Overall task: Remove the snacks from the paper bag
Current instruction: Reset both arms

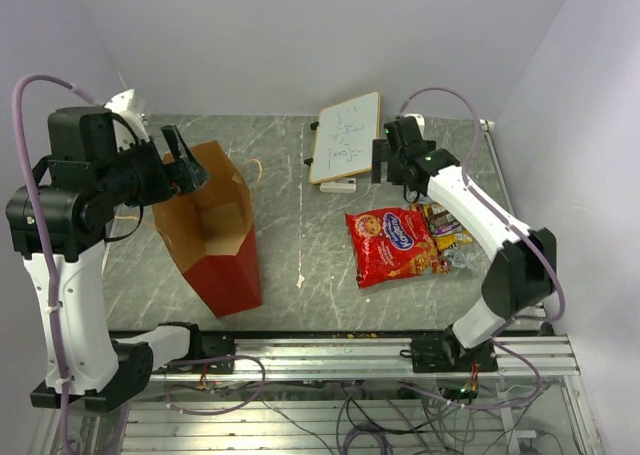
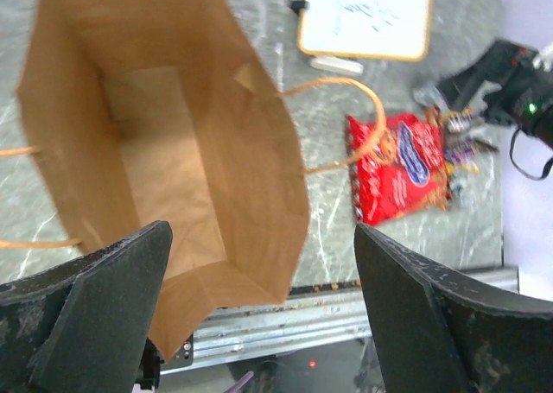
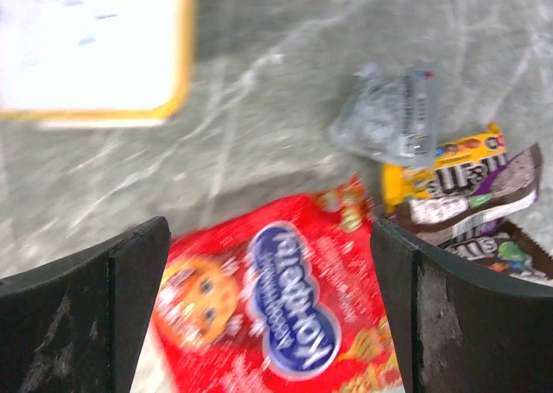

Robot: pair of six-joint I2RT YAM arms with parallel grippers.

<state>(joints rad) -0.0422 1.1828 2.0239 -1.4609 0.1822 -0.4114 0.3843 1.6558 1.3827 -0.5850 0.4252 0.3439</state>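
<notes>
The paper bag (image 1: pixel 215 235) stands at the left of the table, brown above and red below, its mouth open. Its brown inside (image 2: pixel 164 151) shows nothing in it. My left gripper (image 1: pixel 185 165) hovers over the bag's far left rim, open (image 2: pixel 259 315), gripping nothing. The red cookie packet (image 1: pixel 392 243) lies flat at the right, with several small candy bars (image 1: pixel 447 230) beside it. My right gripper (image 1: pixel 390 160) hangs just beyond them, open (image 3: pixel 268 315) above the packet (image 3: pixel 285 307). Yellow (image 3: pixel 449 164), silver (image 3: pixel 393 117) and brown (image 3: pixel 484 207) bars lie next to it.
A small whiteboard (image 1: pixel 346 137) with a wooden frame lies at the back centre, close to the right gripper. The metal rail (image 1: pixel 340 355) with the arm bases runs along the near table edge. One bag handle (image 2: pixel 346 125) loops out toward the packet.
</notes>
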